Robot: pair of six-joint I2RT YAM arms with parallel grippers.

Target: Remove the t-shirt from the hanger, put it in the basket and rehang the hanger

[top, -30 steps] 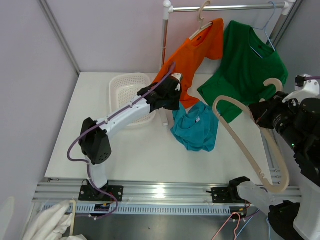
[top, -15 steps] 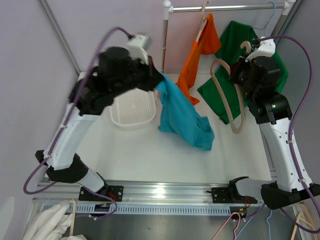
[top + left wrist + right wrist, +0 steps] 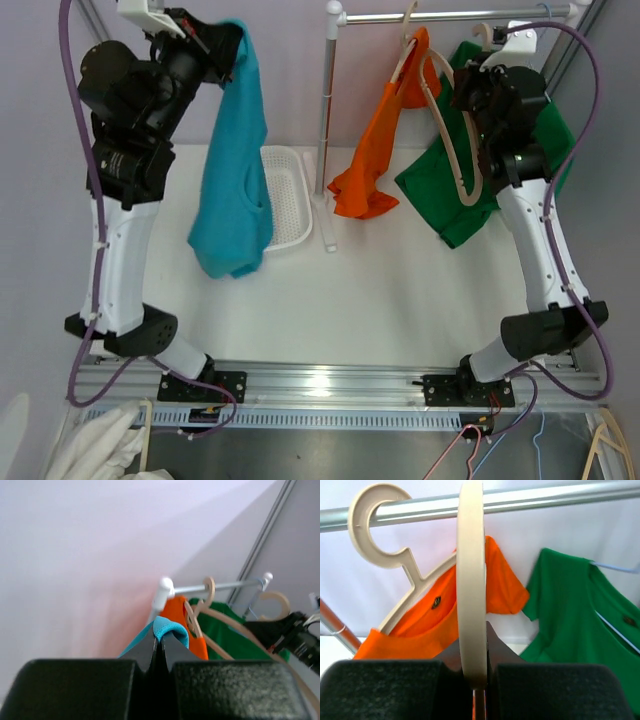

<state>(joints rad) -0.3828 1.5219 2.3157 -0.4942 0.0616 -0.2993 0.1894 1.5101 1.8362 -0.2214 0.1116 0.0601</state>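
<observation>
The teal t-shirt point(image 3: 232, 180) hangs free of any hanger, dangling from my left gripper point(image 3: 228, 40), which is raised high at the back left and shut on a fold of its fabric point(image 3: 170, 627). In the left wrist view my left gripper point(image 3: 161, 641) pinches that fold. The bare beige hanger point(image 3: 447, 130) is held up by the rail point(image 3: 450, 15) at the back right, with my right gripper point(image 3: 470, 98) shut on it. In the right wrist view the hanger point(image 3: 471, 580) runs up between the jaws of my right gripper point(image 3: 479, 645) and crosses the rail point(image 3: 560, 497).
An orange t-shirt point(image 3: 385, 140) on a beige hanger and a green t-shirt point(image 3: 500, 150) on a wire hanger hang from the rail. A white basket point(image 3: 285, 200) sits below the teal t-shirt, beside the rack's upright pole point(image 3: 328, 130). White cloth point(image 3: 90, 450) lies at the near left.
My left arm swung up and to the left, lifting the teal t-shirt off the table. My right arm carried the empty hanger from the near right up to the rail.
</observation>
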